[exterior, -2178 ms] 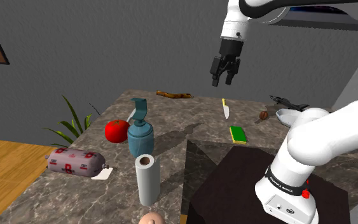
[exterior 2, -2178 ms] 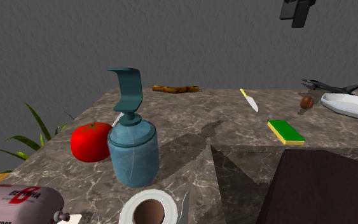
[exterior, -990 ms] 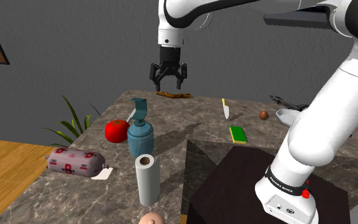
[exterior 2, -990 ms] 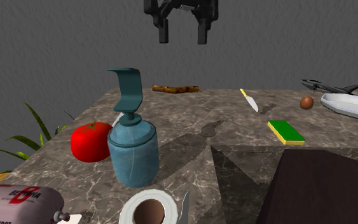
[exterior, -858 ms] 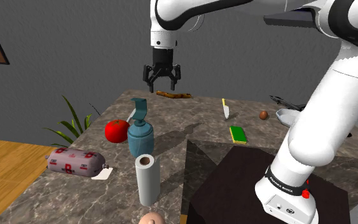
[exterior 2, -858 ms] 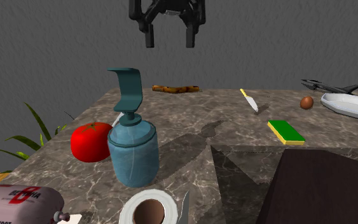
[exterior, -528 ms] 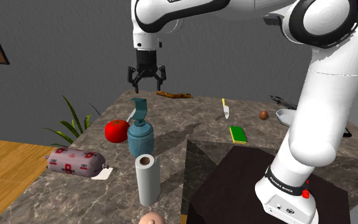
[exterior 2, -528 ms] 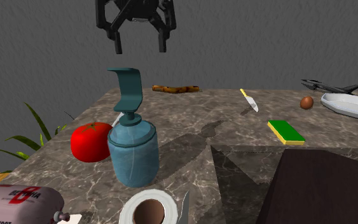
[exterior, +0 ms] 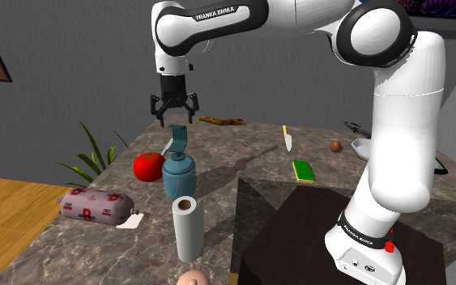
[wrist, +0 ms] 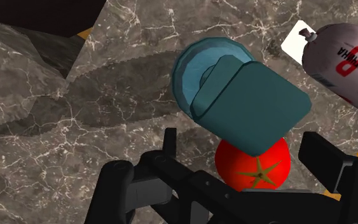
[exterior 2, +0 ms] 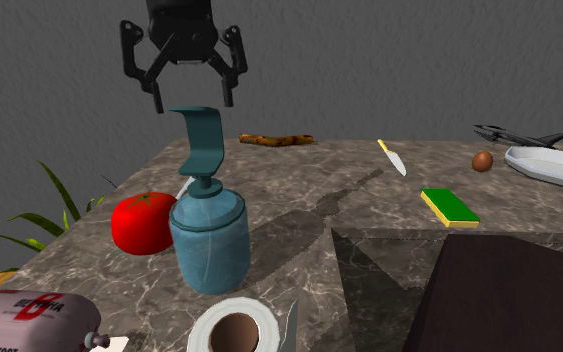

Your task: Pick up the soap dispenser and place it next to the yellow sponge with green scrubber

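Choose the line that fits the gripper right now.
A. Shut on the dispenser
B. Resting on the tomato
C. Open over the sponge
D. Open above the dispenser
D: the gripper hangs with its fingers spread apart just over the pump head of the dispenser, touching nothing.

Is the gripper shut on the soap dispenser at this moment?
No: in the second exterior view the gripper hangs open above the soap dispenser, fingers apart and touching nothing.
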You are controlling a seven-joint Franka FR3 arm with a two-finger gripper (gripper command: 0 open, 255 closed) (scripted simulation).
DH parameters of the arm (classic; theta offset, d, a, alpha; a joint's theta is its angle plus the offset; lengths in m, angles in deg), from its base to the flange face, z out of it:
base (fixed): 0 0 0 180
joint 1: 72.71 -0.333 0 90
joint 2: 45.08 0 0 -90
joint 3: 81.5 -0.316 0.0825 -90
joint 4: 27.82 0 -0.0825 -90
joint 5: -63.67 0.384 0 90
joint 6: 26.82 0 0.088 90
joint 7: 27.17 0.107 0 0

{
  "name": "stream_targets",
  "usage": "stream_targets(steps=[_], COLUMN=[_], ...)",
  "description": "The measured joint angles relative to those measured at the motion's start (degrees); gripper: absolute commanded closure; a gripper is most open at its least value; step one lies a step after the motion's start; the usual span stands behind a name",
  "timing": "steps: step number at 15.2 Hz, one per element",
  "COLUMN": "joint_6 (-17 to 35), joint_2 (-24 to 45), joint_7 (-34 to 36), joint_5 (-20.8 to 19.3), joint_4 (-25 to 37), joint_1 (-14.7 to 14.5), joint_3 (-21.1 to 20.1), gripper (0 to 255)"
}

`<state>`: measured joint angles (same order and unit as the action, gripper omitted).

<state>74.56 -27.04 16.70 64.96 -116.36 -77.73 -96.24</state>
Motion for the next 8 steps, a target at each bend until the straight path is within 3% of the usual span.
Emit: stream_targets(steps=[8], joint_6=[2.8], joint_2=[0.1], joint_7=[0.0], joint_5=[0.0], joint_4=[-2.7], joint_1=[0.0], joint_3=[0.0], gripper=[0])
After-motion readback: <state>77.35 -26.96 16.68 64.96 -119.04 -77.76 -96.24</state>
